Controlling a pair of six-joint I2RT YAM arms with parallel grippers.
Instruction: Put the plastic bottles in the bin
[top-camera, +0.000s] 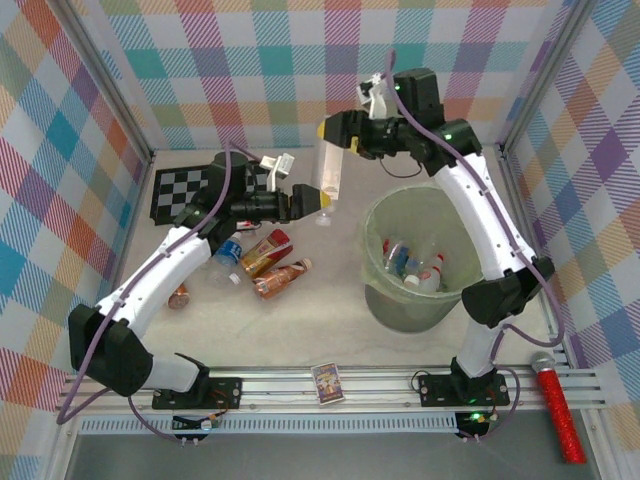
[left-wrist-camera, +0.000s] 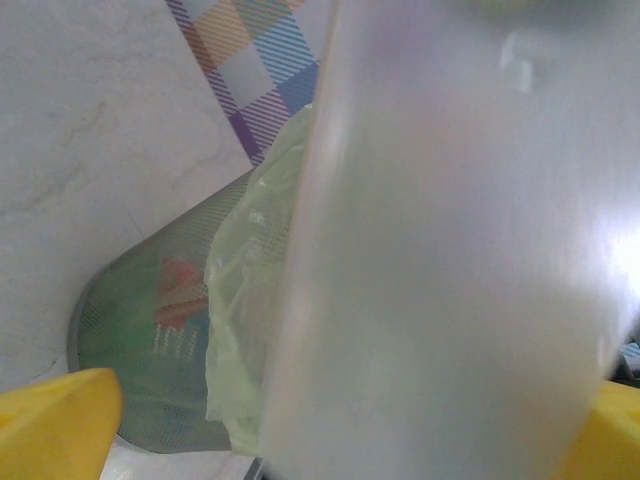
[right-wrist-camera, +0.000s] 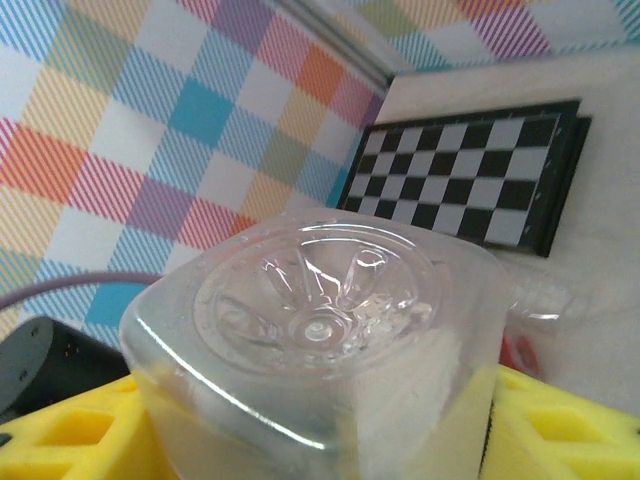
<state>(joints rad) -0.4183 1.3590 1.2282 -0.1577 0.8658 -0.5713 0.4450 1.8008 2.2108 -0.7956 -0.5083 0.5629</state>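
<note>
A clear plastic bottle hangs cap-down in the air left of the bin. My right gripper is shut on its upper end; in the right wrist view the bottle's ribbed base sits pressed between the yellow fingers. My left gripper stands open around the lower end. In the left wrist view the bottle lies between the spread jaws, with a gap at the left finger. The bin holds several bottles. Other bottles lie on the table: one blue-labelled and orange ones.
A black-and-white chequered board lies at the back left. At the front rail I see a small picture card box, and a red glittery stick rests at the front right. Checked walls close in the table.
</note>
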